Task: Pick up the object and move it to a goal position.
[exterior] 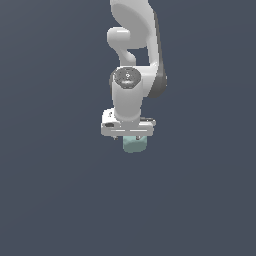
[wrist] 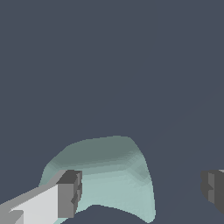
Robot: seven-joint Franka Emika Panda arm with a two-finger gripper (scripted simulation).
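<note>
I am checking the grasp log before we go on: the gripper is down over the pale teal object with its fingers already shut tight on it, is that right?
Not quite. The gripper is down over the pale teal object, but it is open. The wrist view shows one finger against the object and the other well clear of it, with bare floor between.
</note>
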